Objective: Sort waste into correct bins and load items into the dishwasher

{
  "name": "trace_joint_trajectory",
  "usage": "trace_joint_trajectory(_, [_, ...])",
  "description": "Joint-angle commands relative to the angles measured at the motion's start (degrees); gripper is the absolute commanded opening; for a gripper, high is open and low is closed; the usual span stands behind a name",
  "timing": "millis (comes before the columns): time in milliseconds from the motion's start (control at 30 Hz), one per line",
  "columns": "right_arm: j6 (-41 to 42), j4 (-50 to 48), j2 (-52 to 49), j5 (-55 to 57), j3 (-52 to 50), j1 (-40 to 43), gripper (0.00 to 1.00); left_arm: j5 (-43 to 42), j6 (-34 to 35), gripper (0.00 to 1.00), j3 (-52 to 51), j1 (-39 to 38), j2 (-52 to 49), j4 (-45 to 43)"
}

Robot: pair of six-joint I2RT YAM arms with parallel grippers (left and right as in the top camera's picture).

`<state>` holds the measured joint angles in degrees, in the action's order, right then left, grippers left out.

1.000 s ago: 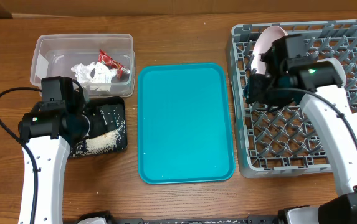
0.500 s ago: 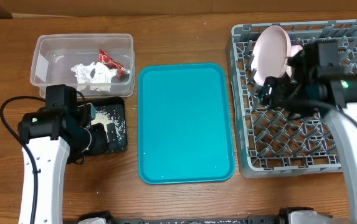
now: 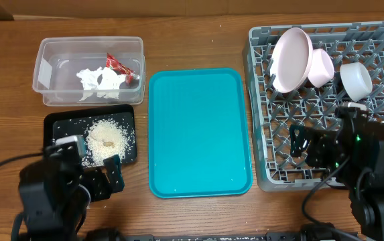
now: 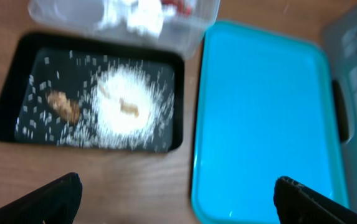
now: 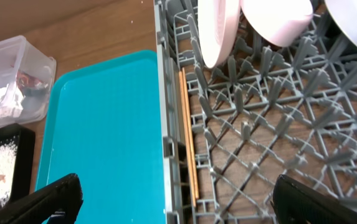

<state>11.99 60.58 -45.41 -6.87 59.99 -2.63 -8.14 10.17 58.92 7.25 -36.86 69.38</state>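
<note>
Both arms hang low near the table's front edge. The left gripper (image 4: pixel 179 200) is spread wide with nothing in it; the black tray (image 4: pixel 4 112), holding rice (image 4: pixel 125 102) and a brown scrap (image 4: pixel 64 106), lies at its eleven o'clock, well apart. The right gripper (image 5: pixel 178 200) gapes wide too, empty. The chopsticks (image 5: pixel 187 137) lie in the grey rack (image 5: pixel 253 155) at its twelve o'clock, with the plate (image 5: pixel 218 31) standing on edge beyond them.

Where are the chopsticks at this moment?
In the right wrist view, the chopsticks lie flat in the dish rack along its left wall, beside the teal tray, just below the upright plate.
</note>
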Motion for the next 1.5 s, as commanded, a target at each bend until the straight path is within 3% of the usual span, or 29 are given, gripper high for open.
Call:
trace_joint_trajectory(0, [0.0, 1.0, 0.7, 0.4, -0.8, 0.1, 1.00, -0.7, 5.3, 1.00, -0.8, 0.2, 3.4, -3.8])
trace_joint_trajectory(1067, [0.0, 1.3, 0.3, 0.4, -1.3, 0.0, 1.00, -0.7, 5.3, 1.00, -0.8, 0.2, 3.2, -3.0])
trace_joint_trajectory(1167, [-1.4, 0.7, 2.4, 5.0, -2.2, 0.1, 1.00, -0.7, 5.3, 1.00, -0.8, 0.2, 3.2, -3.0])
trace_joint_trajectory(1467, [-1.5, -25.1, 25.6, 4.7, -23.5, 0.1, 1.00, -0.7, 5.3, 1.00, -0.8, 0.2, 3.2, -3.0])
